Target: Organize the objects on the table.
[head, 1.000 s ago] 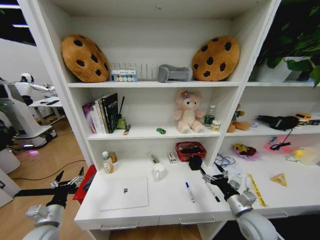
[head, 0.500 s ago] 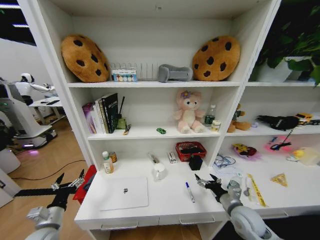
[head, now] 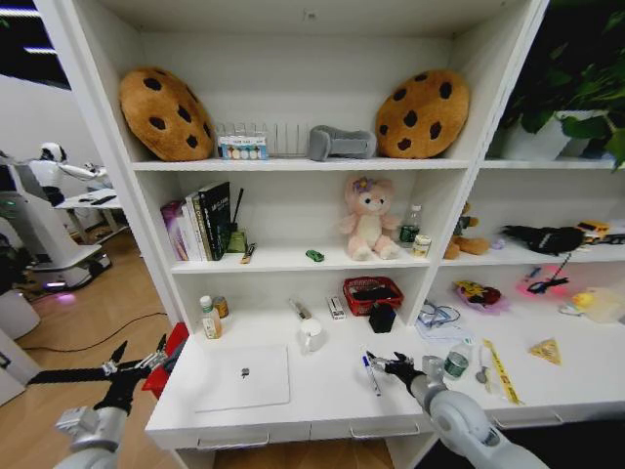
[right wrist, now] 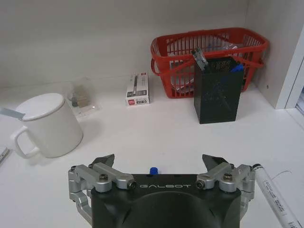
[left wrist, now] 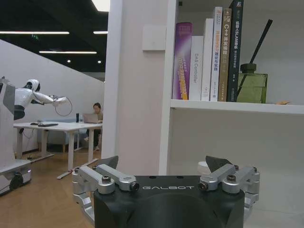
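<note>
Right gripper: the right gripper point(head: 379, 362) hangs low over the white table point(head: 322, 401), its fingers spread wide with nothing between them, straddling the blue marker pen point(head: 371, 375); from the wrist, the pen's blue cap point(right wrist: 153, 170) peeks out just past the gripper body, between the open fingertips point(right wrist: 105, 160).
Left gripper: the left gripper point(head: 137, 361) is held off the table's left end, beside the shelving's side panel, claw wide open and holding nothing point(left wrist: 161, 167).
Laptop: a silver laptop point(head: 244, 377) lies closed on the left part of the table.
Mug: a white mug point(right wrist: 46, 124) with its lid on stands between the laptop and the right gripper, further back.
Second pen: a white-barrelled marker point(right wrist: 276, 197) lies on the table just beside the right gripper.
Back of the desk: a black mesh pen holder point(right wrist: 219, 96) stands in front of a red basket point(right wrist: 209, 51), touching or nearly so; a small flat box point(right wrist: 137, 89) lies to one side of them.
Right end: a small bottle point(head: 455, 362) stands near a yellow ruler point(head: 502, 371).
Left rear: two small bottles point(head: 210, 318) stand by the shelving's upright.
</note>
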Motion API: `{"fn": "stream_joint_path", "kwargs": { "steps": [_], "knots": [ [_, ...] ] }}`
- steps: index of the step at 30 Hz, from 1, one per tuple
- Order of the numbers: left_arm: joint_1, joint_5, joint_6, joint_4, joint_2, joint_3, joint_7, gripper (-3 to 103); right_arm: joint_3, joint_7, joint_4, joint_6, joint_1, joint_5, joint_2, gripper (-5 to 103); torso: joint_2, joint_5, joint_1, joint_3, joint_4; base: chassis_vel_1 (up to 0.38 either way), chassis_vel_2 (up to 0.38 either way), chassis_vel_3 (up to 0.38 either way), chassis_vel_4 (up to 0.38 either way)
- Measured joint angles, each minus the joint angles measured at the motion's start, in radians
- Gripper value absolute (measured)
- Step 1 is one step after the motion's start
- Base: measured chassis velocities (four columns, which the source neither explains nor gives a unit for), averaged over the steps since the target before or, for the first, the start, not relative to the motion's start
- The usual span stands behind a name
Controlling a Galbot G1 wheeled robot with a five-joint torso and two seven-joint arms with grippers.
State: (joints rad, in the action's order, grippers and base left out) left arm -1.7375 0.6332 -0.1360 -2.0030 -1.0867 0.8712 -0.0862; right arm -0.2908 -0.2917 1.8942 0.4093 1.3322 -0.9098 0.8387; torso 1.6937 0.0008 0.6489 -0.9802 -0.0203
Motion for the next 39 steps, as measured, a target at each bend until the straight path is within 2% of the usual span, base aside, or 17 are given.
{"fn": "stream_joint_path", "kwargs": {
  "steps": [6,7,9,15,39],
  "knots": [
    [-0.009,-0.002,-0.002,0.002,-0.005,0.003,0.001,100,0.032,-0.015,-0.018,0.019,-0.032,-0.020,-0.011,100,0.000,0.0000,0.000,0.000,0.0000,0.000,0.000,0.000,0.000],
    [-0.010,-0.002,-0.002,0.003,-0.005,0.004,0.001,100,0.040,-0.022,-0.022,0.028,-0.042,-0.030,-0.013,103,0.000,0.0000,0.000,0.000,-0.0001,0.000,0.000,0.000,0.000],
    [-0.008,-0.002,-0.002,0.003,-0.005,0.004,0.001,100,0.055,-0.030,-0.029,0.039,-0.062,-0.046,-0.016,96,0.000,0.0000,0.000,0.000,-0.0001,0.000,0.000,0.000,0.000],
    [-0.004,-0.001,-0.002,0.005,-0.003,0.004,0.001,100,0.089,-0.037,-0.048,0.047,-0.096,-0.053,-0.014,100,0.000,0.0001,0.000,0.000,-0.0001,0.000,0.000,0.000,0.000],
    [0.011,-0.003,-0.001,0.028,-0.004,0.004,0.000,100,0.169,-0.037,-0.123,0.050,-0.123,-0.001,0.009,100,0.000,0.0000,0.000,0.000,-0.0001,0.000,0.000,0.000,0.000]
  ]
}}
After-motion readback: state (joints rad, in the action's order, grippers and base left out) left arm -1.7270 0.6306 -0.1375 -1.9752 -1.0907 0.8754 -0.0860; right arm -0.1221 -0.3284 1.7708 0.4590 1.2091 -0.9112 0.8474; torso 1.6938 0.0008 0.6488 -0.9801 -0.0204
